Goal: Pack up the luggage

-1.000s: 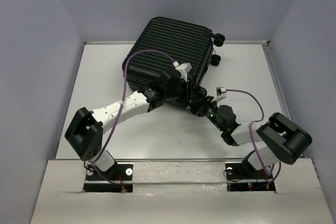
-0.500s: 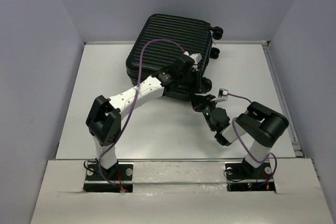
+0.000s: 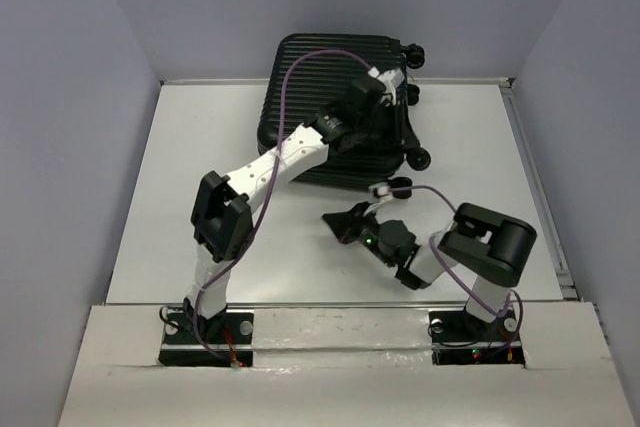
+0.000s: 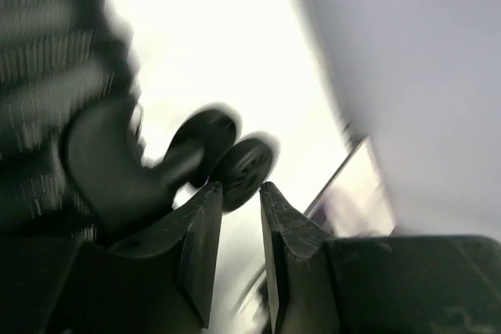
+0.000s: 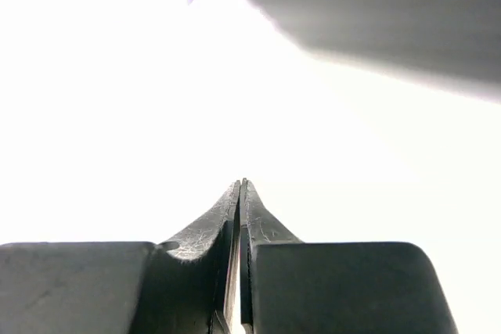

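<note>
Two arms reached out over the white table [image 3: 180,167]. The luggage [image 3: 305,72] lay at the far centre of the table, ribbed shell facing up and wheels [image 3: 421,158] on its right side. The left gripper [image 3: 392,87] hung by the shell's right edge, toward the near corner, jaws slightly parted and empty, with two wheels just beyond the tips. The right gripper [image 3: 342,223] sat low over the table, near of the luggage and apart from it, jaws clenched on nothing.
</note>
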`<act>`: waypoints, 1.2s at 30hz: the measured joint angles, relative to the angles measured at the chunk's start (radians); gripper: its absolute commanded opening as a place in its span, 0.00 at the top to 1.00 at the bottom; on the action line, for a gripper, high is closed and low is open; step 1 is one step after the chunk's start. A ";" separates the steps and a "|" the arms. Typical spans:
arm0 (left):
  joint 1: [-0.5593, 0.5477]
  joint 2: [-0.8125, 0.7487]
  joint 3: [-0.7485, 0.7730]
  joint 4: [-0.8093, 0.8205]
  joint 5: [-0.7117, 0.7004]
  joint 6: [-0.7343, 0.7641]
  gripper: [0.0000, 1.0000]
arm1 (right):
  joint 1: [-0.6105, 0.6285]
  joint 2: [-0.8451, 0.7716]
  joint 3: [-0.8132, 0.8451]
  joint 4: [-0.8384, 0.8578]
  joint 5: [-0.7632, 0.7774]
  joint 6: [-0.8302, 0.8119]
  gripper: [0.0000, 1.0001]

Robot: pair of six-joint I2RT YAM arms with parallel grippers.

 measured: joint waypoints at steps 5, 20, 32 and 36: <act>0.007 0.140 0.245 0.200 0.015 -0.005 0.62 | 0.198 0.150 0.187 -0.077 -0.245 -0.020 0.93; 0.032 -0.217 -0.185 0.267 -0.076 0.100 0.36 | 0.121 -0.390 0.026 -0.490 -0.144 -0.082 0.81; 0.159 -0.933 -0.891 0.344 -0.235 0.120 0.35 | -0.293 -0.840 -0.043 -0.971 -0.110 -0.179 0.51; 0.162 -0.958 -1.007 0.320 -0.270 0.121 0.35 | -0.372 -0.743 -0.043 -0.985 -0.134 -0.217 0.49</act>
